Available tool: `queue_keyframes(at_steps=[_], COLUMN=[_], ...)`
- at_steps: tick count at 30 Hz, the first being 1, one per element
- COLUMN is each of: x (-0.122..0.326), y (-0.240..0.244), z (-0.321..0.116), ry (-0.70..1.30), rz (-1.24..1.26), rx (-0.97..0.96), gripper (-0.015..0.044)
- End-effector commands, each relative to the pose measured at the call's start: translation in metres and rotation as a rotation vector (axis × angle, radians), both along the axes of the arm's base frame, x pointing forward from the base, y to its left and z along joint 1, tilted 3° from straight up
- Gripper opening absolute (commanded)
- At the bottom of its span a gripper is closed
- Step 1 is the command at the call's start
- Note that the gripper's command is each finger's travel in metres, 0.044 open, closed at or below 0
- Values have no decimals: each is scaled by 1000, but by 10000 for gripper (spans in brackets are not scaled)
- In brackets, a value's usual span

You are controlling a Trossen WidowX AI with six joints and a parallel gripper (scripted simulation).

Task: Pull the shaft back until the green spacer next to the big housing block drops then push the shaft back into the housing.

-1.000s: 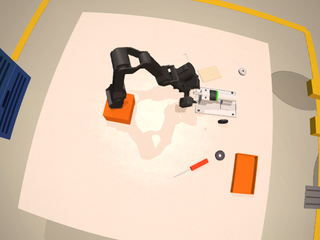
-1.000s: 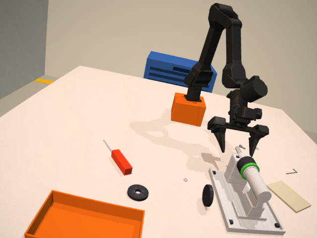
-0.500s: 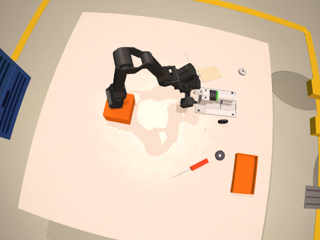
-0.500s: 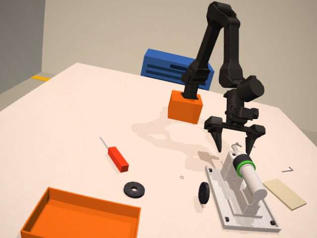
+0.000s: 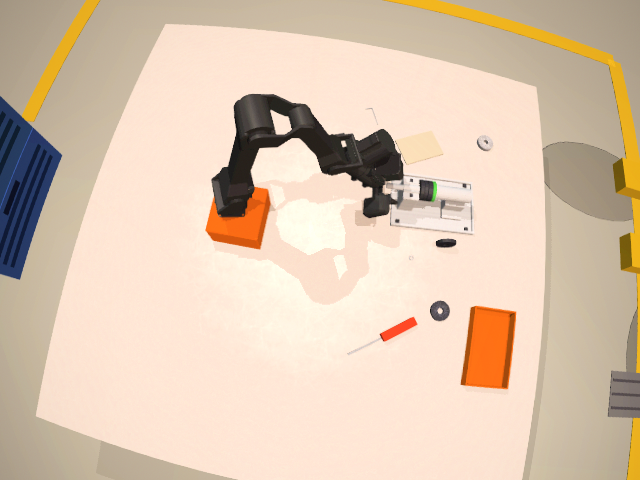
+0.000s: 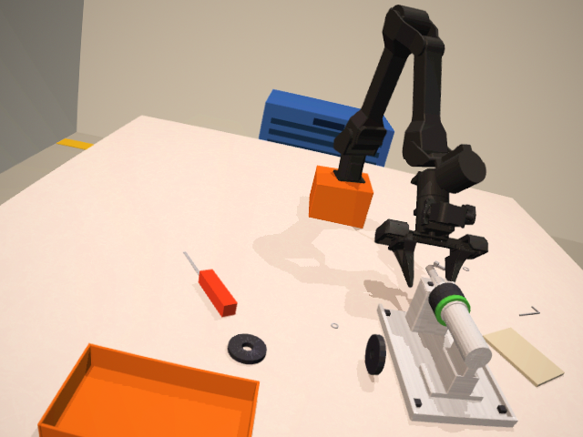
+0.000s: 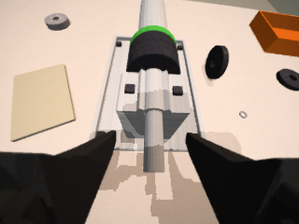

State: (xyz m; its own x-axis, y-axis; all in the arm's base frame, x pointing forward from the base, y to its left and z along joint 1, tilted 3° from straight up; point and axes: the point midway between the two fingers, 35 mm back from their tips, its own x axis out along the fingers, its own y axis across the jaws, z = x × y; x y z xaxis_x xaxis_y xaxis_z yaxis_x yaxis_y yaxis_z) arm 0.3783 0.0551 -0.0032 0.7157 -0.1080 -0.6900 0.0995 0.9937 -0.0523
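The thin grey shaft (image 5: 395, 184) (image 6: 432, 272) (image 7: 154, 151) sticks out of the near support block (image 7: 128, 105) on the white base (image 5: 429, 224) (image 6: 400, 357). My gripper (image 5: 391, 190) (image 6: 431, 280) (image 7: 151, 135) is open, its fingers apart on either side of the shaft's free end, with visible gaps on both sides in the wrist view. The green spacer (image 5: 434, 191) (image 6: 436, 310) (image 7: 151, 28) sits against the thick white housing cylinder (image 5: 454, 192) (image 6: 465, 331) (image 7: 153, 14). Black spacers (image 5: 424, 190) (image 6: 444, 291) (image 7: 153, 51) sit between it and the support block.
A black disc (image 5: 445, 242) (image 6: 375, 354) (image 7: 217, 62) stands on edge beside the base; another (image 5: 433, 311) (image 6: 235, 349) lies flat. A beige plate (image 5: 419, 147) (image 6: 525, 356) (image 7: 43, 103), a red screwdriver (image 5: 398, 329) (image 6: 216, 291), a grey ring, a hex key and an orange tray (image 5: 488, 351) (image 6: 155, 404) lie around.
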Motion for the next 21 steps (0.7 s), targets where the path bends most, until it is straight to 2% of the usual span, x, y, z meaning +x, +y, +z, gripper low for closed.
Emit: queue_keyframes(at_steps=[1,8,15,21], x=[0,0,0,-5], y=[0,0,0,1], z=[0,0,0,0], ry=[0,0,0,-2], rz=[0,0,2,5], rx=[0,0,0,1], gripper=[230,46,0,0])
